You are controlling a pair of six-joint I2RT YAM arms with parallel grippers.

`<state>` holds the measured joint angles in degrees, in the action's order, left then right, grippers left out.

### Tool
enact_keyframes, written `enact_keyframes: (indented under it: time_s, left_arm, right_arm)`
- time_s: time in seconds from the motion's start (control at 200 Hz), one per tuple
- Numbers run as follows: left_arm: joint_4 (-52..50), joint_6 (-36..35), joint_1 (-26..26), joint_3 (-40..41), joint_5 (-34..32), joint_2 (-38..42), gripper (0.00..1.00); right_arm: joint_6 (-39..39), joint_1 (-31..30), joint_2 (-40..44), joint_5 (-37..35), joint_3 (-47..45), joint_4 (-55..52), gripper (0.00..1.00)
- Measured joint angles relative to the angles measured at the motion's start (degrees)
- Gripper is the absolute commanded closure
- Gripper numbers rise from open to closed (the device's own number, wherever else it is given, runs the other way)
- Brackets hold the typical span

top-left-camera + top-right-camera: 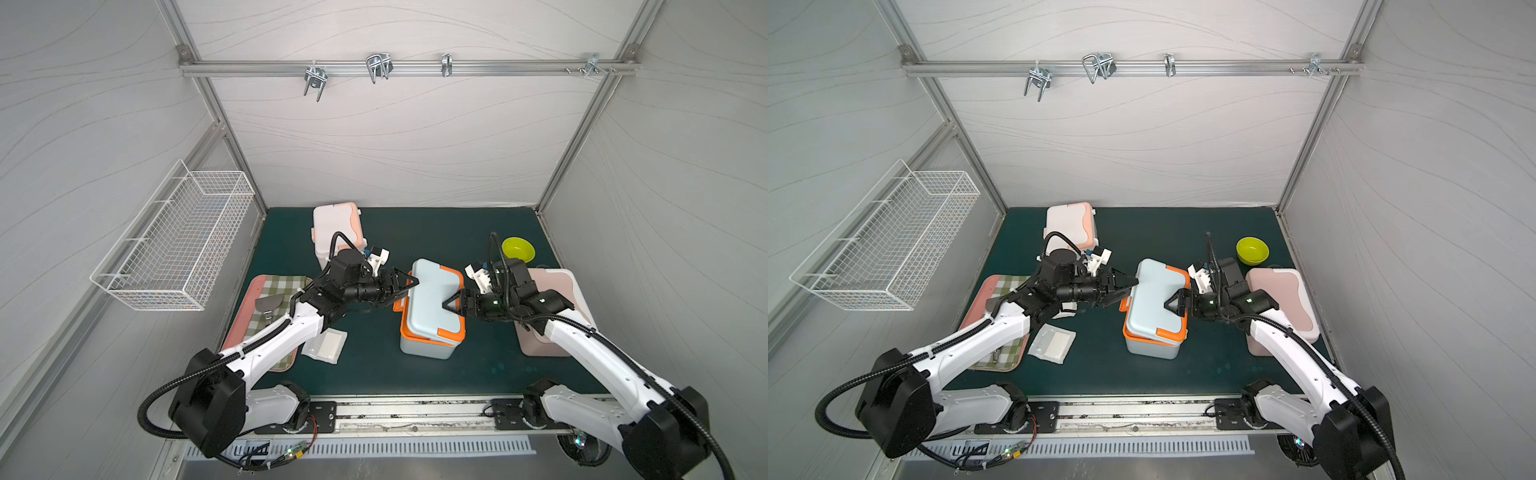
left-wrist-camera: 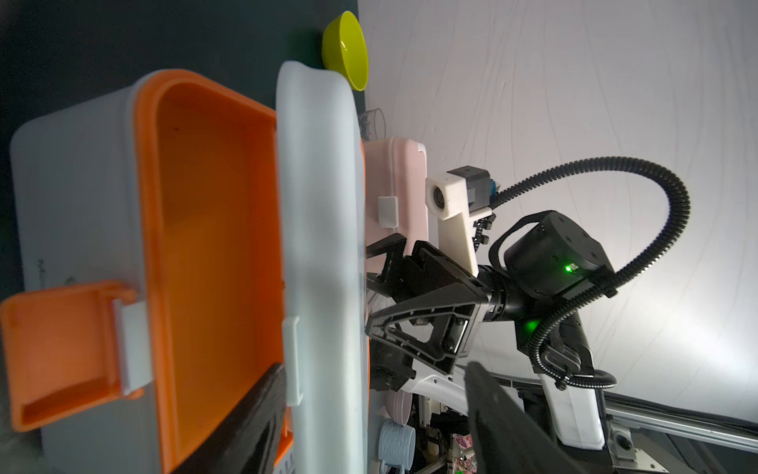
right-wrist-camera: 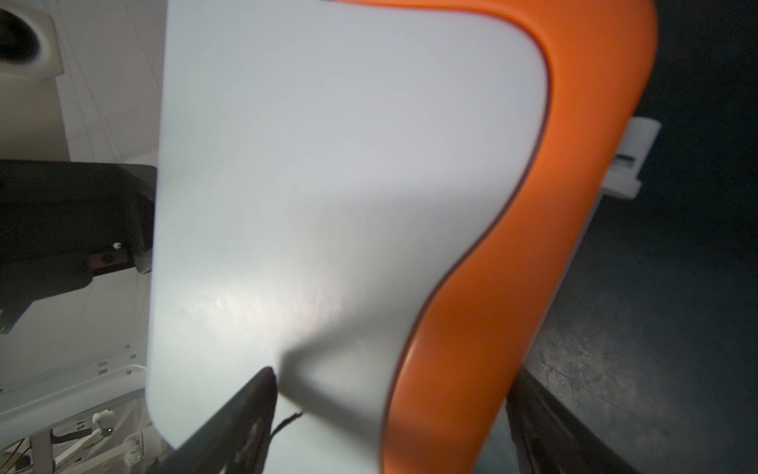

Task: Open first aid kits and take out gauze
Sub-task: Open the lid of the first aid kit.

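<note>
On the dark green surface (image 1: 478,365) the pale blue kit (image 1: 428,347) stands centrally, lid (image 1: 434,286) ajar: the left gripper (image 1: 409,289), jaws spread astride its edge, should lever it back once the open, empty right gripper (image 1: 451,305) clears; one gauze pouch (image 1: 325,345) lies nearby.

A white wire basket (image 1: 174,245) hangs on the left wall, and metal hooks (image 1: 316,81) dangle from an aluminium rail (image 1: 498,66) across the back wall. On the dark green mat (image 1: 415,232), a lime-green bowl (image 1: 518,249) sits near the far right corner. At the left lies a pink tray (image 1: 241,311) lined with a green-white checked cloth (image 1: 282,284) (a small grey item (image 1: 269,304) rests on it, too unclear to name).
</note>
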<state>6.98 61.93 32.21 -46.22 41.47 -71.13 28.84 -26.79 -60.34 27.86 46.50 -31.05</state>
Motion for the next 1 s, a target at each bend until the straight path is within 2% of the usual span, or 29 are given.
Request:
enact_keyframes:
  time_s: [0.255, 0.42, 0.53, 0.62, 0.81, 1.001]
  left_arm:
    - [4.7, 2.8, 0.4, 0.0, 1.9, -0.4, 0.30]
    - [6.7, 4.3, 0.5, 0.0, 2.3, -0.9, 0.31]
    - [7.0, 4.5, 0.5, 0.0, 2.3, -0.9, 0.31]
    - [6.6, 4.4, 0.5, 0.0, 2.1, -0.8, 0.31]
    - [0.8, 1.9, 1.4, -2.5, 0.3, -0.4, 0.31]
    - [-7.6, -3.1, 6.6, -12.2, -3.5, -2.5, 0.31]
  right_arm:
    - [0.1, 1.8, 0.4, 3.8, 0.0, 0.6, 0.11]
    - [0.8, 1.8, -1.8, 8.4, 0.0, 4.0, 0.12]
    - [0.9, 1.8, -3.1, 8.9, 0.1, 4.7, 0.10]
    - [0.0, 1.8, -3.0, 6.1, 1.0, 2.6, 0.01]
    - [-0.1, 3.6, 3.7, -5.1, 4.3, -3.1, 0.01]
    - [1.9, 4.2, 10.8, -14.0, 8.4, -8.5, 0.01]
